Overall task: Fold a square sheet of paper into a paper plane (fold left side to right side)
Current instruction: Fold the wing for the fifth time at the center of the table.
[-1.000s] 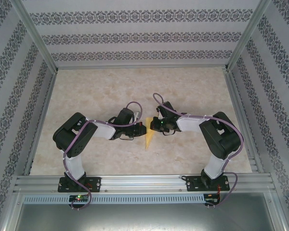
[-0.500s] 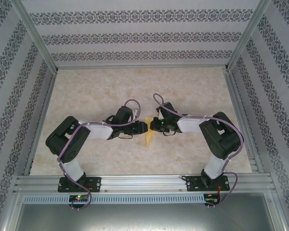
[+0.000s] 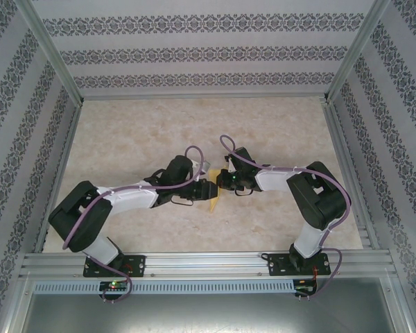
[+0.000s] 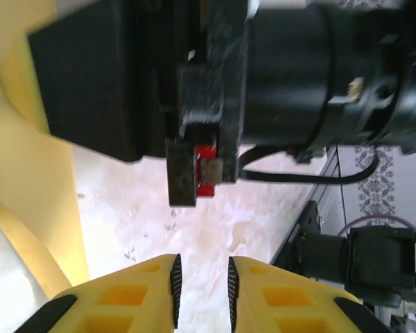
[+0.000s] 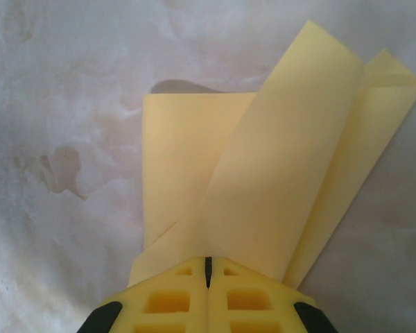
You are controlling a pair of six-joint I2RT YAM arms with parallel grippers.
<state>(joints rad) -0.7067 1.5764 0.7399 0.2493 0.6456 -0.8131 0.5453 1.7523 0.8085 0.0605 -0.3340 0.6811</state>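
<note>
Marbled table (image 3: 125, 132), wallpapered walls (image 3: 194, 52) behind. Left gripper (image 4: 202, 270), lower centre of its wrist view: jaws slightly parted, empty. Right gripper (image 5: 208, 263): clenched, tips on the narrow end of the paper (image 5: 194, 159), which lies mid-table between both grippers. Paper is folded into layered flaps, one lifting; flattening and final creases apparently remain.

bright even light; soft shadow behind paper (image 5: 194, 159); left wrist view blurred
</note>
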